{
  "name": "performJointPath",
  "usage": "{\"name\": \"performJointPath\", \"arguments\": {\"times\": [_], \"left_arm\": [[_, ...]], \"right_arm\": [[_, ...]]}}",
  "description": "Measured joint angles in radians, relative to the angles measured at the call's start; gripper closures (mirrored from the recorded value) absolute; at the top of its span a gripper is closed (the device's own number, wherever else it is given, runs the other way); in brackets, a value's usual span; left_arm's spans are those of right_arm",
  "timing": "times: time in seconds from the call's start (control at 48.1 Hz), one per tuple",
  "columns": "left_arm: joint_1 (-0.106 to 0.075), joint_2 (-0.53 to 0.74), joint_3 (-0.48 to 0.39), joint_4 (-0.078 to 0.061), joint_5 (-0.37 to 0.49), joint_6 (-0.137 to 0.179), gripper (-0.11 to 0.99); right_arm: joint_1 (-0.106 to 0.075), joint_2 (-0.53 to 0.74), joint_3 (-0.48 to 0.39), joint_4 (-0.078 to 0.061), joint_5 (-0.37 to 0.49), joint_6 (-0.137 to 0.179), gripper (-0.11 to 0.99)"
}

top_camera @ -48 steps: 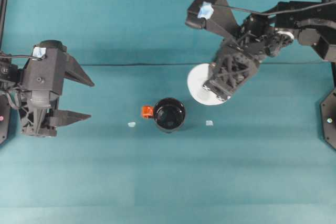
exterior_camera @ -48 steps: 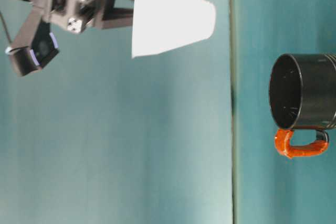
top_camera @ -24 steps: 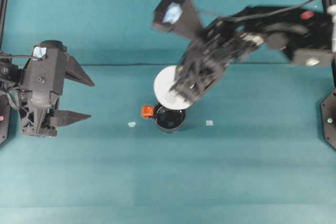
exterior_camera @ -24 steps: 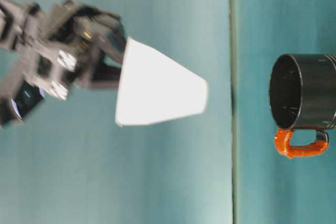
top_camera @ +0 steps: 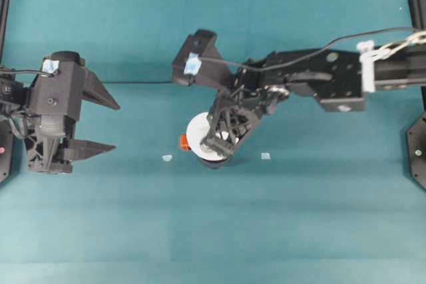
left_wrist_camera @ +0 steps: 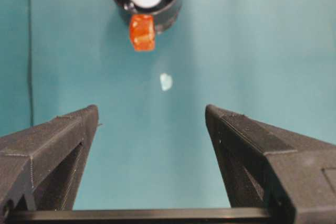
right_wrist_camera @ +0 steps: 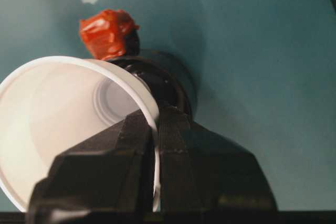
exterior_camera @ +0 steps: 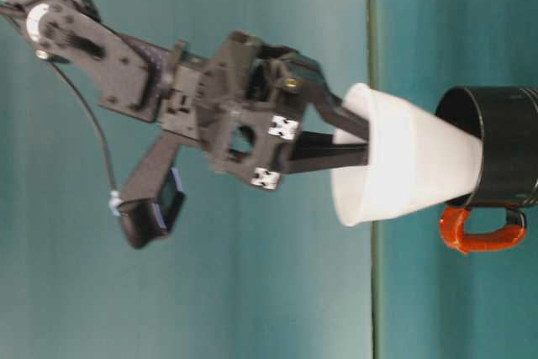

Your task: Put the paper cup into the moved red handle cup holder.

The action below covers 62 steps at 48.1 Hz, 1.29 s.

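Observation:
The white paper cup (top_camera: 197, 131) hangs tilted, its rim pinched by my right gripper (top_camera: 214, 143), which is shut on it. Its small base meets the mouth of the black red handle cup holder (exterior_camera: 504, 157), while its wide rim (exterior_camera: 353, 157) leans away from the holder. The holder (top_camera: 210, 159) stands upright at the table's middle, with its orange-red handle (top_camera: 184, 142) on the left side. In the right wrist view one finger (right_wrist_camera: 126, 145) is inside the cup (right_wrist_camera: 63, 114) and the other outside. My left gripper (top_camera: 114, 126) stands open at the far left, well short of the holder (left_wrist_camera: 170, 9).
Two small pale scraps lie on the teal table, one left of the holder (top_camera: 166, 157) and one right of it (top_camera: 265, 155). A dark seam (top_camera: 133, 82) runs across the table behind the holder.
My right arm has swung left and down with the paper cup, from the back right to the holder's mouth. The left arm and the holder have not moved.

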Motion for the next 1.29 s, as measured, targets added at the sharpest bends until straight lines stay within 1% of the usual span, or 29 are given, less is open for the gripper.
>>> {"name": "performJointPath", "arguments": {"times": [0.042,0.208,0.25,0.291,0.416,0.541,0.603,0.728,0.832,0.874,0.957,0.978,1.04,1.123,1.186,1.207,1.227,1.248,1.29], "left_arm": [[0.002,0.0,0.0,0.0,0.0,0.0,-0.02],[0.0,0.0,0.0,-0.002,0.0,0.0,-0.02],[0.0,0.0,0.0,0.0,0.0,-0.002,-0.02],[0.0,0.0,0.0,-0.002,-0.002,-0.002,-0.02],[0.0,0.002,0.0,0.0,0.0,0.0,-0.02],[0.0,0.002,0.0,-0.002,0.0,0.0,-0.02],[0.0,0.002,0.0,0.0,0.0,0.0,-0.02],[0.0,0.002,0.0,-0.002,0.0,0.0,-0.02],[0.002,0.002,0.0,0.0,0.0,0.0,-0.02],[0.0,0.002,0.0,-0.002,0.0,0.0,-0.02],[0.0,0.002,0.0,0.0,0.0,-0.002,-0.02],[0.0,0.002,0.0,-0.002,0.0,0.0,-0.02],[0.0,0.002,0.0,0.0,0.0,-0.002,-0.02],[0.002,0.002,0.0,-0.002,0.0,0.0,-0.02],[0.002,0.002,0.0,0.0,0.0,0.0,-0.02],[0.002,0.002,0.0,-0.002,0.0,0.0,-0.02],[0.0,0.002,0.0,0.0,0.0,-0.002,-0.02],[0.0,0.002,0.0,0.0,0.0,0.0,-0.02],[0.0,0.002,0.0,-0.002,0.0,0.0,-0.02]], "right_arm": [[0.0,0.008,0.0,0.002,-0.002,-0.002,0.98],[0.0,0.026,0.002,-0.002,-0.003,0.0,0.98],[0.0,0.028,0.002,0.0,-0.003,0.0,0.98],[0.0,0.029,0.002,0.0,-0.002,0.0,0.98],[0.0,0.031,0.002,-0.003,0.002,-0.002,0.98],[0.0,0.031,0.002,-0.002,0.006,0.0,0.98],[0.002,0.031,0.0,-0.003,0.011,-0.002,0.99],[0.005,0.031,-0.012,-0.002,0.028,-0.002,0.98],[0.006,0.032,-0.023,-0.003,0.041,-0.003,0.97],[0.006,0.032,-0.025,-0.003,0.049,-0.005,0.97],[0.006,0.031,-0.025,-0.003,0.058,-0.008,0.93],[0.006,0.032,-0.025,-0.003,0.06,-0.009,0.92],[0.006,0.032,-0.025,-0.003,0.066,-0.009,0.85],[0.006,0.032,-0.028,-0.003,0.078,-0.009,0.7],[0.006,0.031,-0.029,-0.002,0.087,-0.009,0.54],[0.006,0.032,-0.029,-0.003,0.091,-0.009,0.49],[0.006,0.031,-0.028,-0.003,0.091,-0.009,0.43],[0.006,0.032,-0.028,-0.003,0.094,-0.009,0.34],[0.006,0.031,-0.028,-0.003,0.097,-0.011,0.22]]}}
